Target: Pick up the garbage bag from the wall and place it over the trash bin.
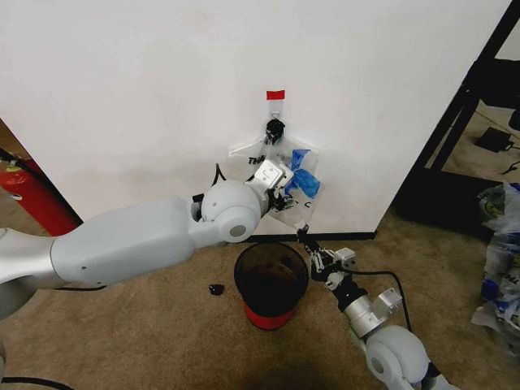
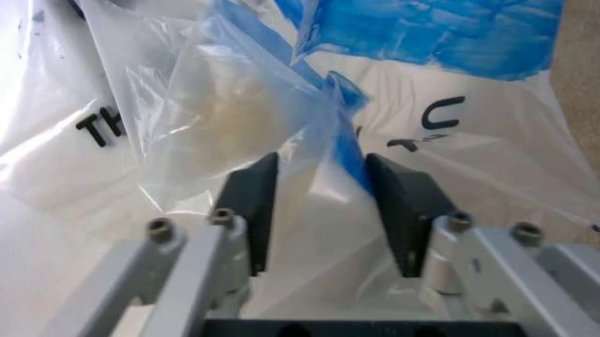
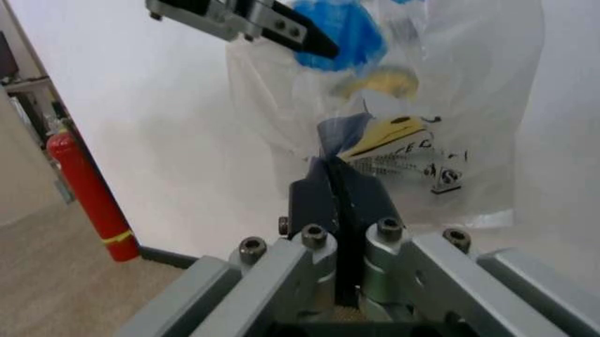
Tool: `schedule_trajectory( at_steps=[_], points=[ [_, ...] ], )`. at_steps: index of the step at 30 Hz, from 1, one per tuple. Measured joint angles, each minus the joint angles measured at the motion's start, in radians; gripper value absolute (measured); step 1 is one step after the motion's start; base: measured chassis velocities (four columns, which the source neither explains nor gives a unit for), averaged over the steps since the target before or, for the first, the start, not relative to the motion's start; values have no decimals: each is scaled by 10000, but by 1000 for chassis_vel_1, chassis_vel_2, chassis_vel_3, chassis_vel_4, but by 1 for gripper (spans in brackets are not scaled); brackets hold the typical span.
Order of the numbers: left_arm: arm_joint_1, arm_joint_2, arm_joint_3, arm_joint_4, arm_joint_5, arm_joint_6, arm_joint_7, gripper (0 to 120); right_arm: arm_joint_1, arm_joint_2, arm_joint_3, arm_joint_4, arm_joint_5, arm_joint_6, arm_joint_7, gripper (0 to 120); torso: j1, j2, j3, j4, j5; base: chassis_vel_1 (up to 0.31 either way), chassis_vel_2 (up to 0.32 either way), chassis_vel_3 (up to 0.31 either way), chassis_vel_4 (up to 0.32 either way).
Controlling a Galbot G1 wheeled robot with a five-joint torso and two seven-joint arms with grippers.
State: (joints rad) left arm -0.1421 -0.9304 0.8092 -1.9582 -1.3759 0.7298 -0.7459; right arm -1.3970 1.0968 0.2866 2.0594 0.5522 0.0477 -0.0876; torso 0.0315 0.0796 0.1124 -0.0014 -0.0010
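Both arms wear smooth pale grey shells that swell into rounded ball joints; the joint nearest the trash bin carries a small dark round cap. Beyond it, on the wall side of the bin, sits a boxy silver wrist block. The left gripper has dark, flat wedge-shaped pads on silver aluminium links fastened with socket-head screws. The right gripper matches: black pads, silver linkage, four screw heads. A black cable loops beside the right forearm.
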Motion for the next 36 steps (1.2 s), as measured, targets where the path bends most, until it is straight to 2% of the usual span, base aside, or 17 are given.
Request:
schedule_trajectory(
  at_steps=[1, 4, 5, 7, 9, 13, 15, 16, 20, 26, 29, 36],
  points=[
    [10, 30, -25, -54, -11, -23, 0, 28, 2, -6, 0, -11, 12, -3, 16, 0, 0, 0, 0, 0, 1, 0, 0, 0, 0],
    [32, 88, -82, -85, -13, -86, -4, 19, 41, -6, -12, -21, 43, -17, 57, 0, 0, 0, 0, 0, 0, 0, 0, 0, 0],
    [80, 114, -160, -85, -11, -131, -4, 11, 66, -5, -21, -22, 83, -31, 82, 0, 0, 0, 0, 0, 2, 0, 0, 0, 0],
    [123, 126, -225, -86, -10, -153, -4, 11, 73, -3, -23, -21, 105, -41, 91, 0, 0, 0, 0, 0, 1, 0, 0, 0, 0],
    [373, 222, -588, -172, -7, -235, -24, 0, 91, 2, -20, -7, 193, -76, 141, 0, 0, 0, 0, -2, 1, 0, 0, 0, 0],
    [1029, 528, -1497, -574, -6, -339, -136, 0, 35, 6, 19, 96, 244, -92, 211, 0, 0, 0, 0, 0, -2, 0, 0, 0, 0],
    [1118, 568, -1622, -628, -6, -355, -160, 0, 22, 11, 23, 113, 250, -94, 223, 0, 0, 0, 0, 0, -1, 0, 0, 0, 0],
    [1550, 732, -2118, -882, 2, -415, -234, 0, -51, 30, 30, 184, 257, -102, 260, 0, 0, 1, 0, 0, -1, 0, 0, 0, 0],
    [2289, 984, -2959, -1292, 100, -533, -271, 0, -134, 104, -21, 259, 274, -154, 323, 0, -1, 1, -1, 1, 0, 0, 0, 0, 0],
    [2927, 1024, -3316, -1582, 447, -685, -232, 0, -194, 87, -62, 458, 265, -384, 366, 0, -1, 0, 0, 1, 3, 0, 0, 0, 0],
    [3101, 973, -3344, -1598, 676, -710, -164, 0, -296, -7, 4, 637, 278, -472, 389, 5, -1, 1, -1, -1, 0, 0, 0, 0, 0],
    [3621, 921, -3465, -1565, 1133, -846, -21, 0, -1186, -936, 829, 1707, -61, -504, 337, 33, -1, 1, -1, -1, 0, 0, 0, 0, 0]
  ],
)
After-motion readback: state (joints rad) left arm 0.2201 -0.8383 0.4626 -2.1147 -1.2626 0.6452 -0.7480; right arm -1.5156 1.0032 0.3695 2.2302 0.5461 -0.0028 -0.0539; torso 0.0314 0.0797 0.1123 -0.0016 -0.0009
